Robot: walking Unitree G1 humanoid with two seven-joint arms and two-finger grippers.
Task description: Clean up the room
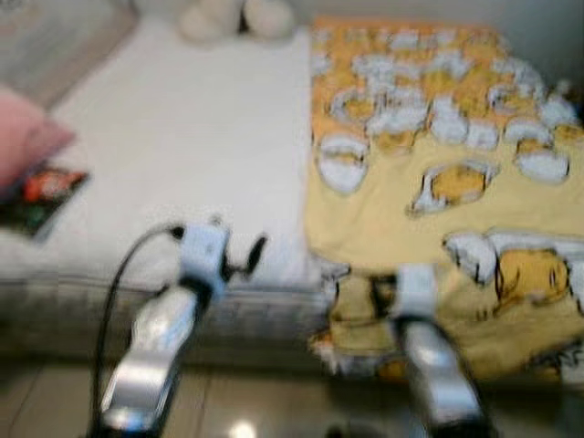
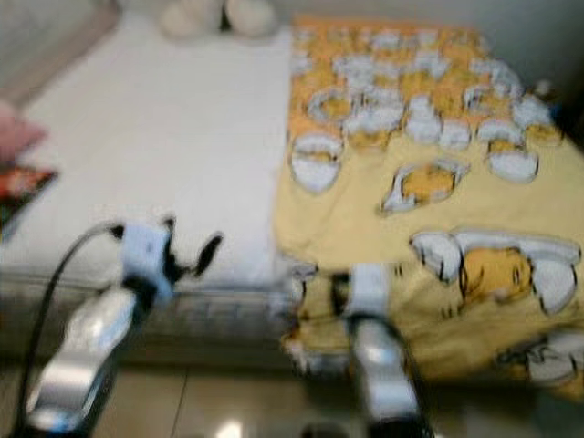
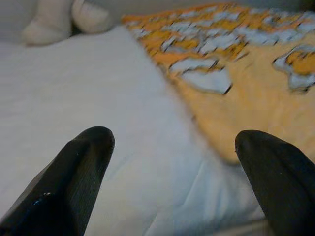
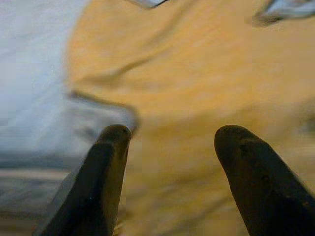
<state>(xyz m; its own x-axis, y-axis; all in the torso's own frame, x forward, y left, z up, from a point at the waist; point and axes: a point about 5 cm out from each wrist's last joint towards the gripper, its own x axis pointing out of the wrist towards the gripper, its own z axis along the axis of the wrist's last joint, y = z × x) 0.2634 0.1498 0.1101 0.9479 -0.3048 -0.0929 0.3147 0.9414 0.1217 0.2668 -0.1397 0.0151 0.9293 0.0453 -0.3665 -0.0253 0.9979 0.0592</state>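
Bedroom tidy-up, seen from the robot's head as it stands at the near edge of a bed (image 1: 182, 155) under blurred focus. At far left, a pink pillow (image 1: 27, 137) lies on the white sheet, with a dark red-and-green packet (image 1: 46, 196) just beside it toward the near edge. At the head of the bed, far from the robot, sits a pale plush toy (image 1: 233, 16). The left tool (image 3: 172, 167) hovers over the bare white sheet near the bed's edge, its two black fingers spread wide with nothing between them; the blanket's edge lies to its right. The yellow cartoon-print blanket (image 1: 438, 182) covers the right half of the bed, its long axis running from the far head down to the near edge, where a corner spills over the side toward the floor (image 1: 274, 401). The right tool (image 4: 167, 147) is held directly over that near, hanging part, fingers apart and gripping nothing, yellow cloth just beyond the tips. By these views the right arm is the nearer to the blanket, which lies straight ahead of it and runs away from the robot; the left arm would have to reach rightward to meet the blanket's inner edge. The coming move likely turns on closing the right tool on the near hem.
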